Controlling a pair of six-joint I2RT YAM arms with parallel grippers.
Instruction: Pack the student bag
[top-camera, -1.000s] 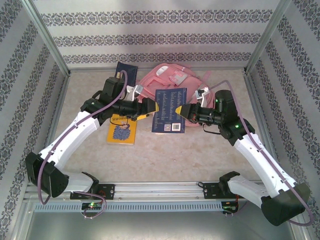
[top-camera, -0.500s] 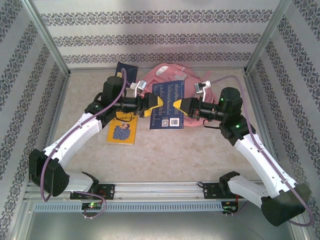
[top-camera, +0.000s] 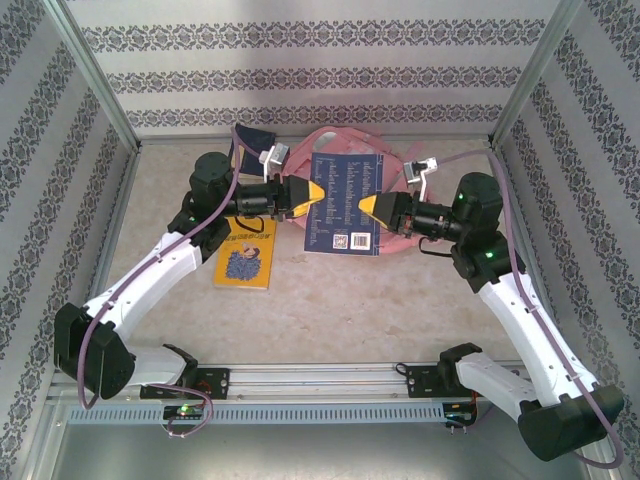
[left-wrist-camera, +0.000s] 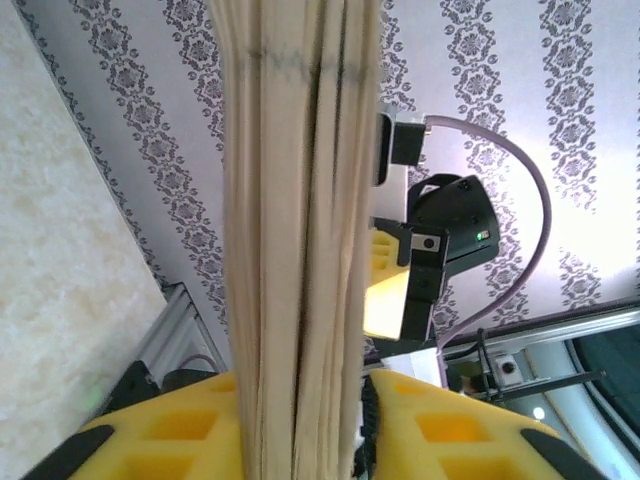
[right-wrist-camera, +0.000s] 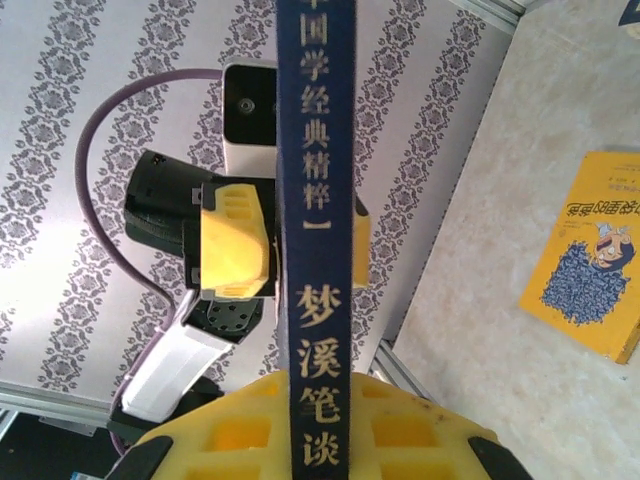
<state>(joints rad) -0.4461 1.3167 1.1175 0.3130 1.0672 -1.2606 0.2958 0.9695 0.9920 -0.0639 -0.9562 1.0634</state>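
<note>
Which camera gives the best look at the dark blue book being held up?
The top external view: the dark blue book shows its printed cover face-on there, gripped by the right claw while the left claw closes on it. The left wrist view gives its page edges, the right wrist view its spine lettering.

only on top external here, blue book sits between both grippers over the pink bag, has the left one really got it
Observer: Not yet. The left wrist view shows the left gripper with a yellow finger closing in on each side of the blue book at its page edge.
Operator: and the right
Observer: The right gripper clamps the spine, which is dark blue with white characters.
Operator: pages tight
Observer: Not fully; dark gaps run between page bundles.
</note>
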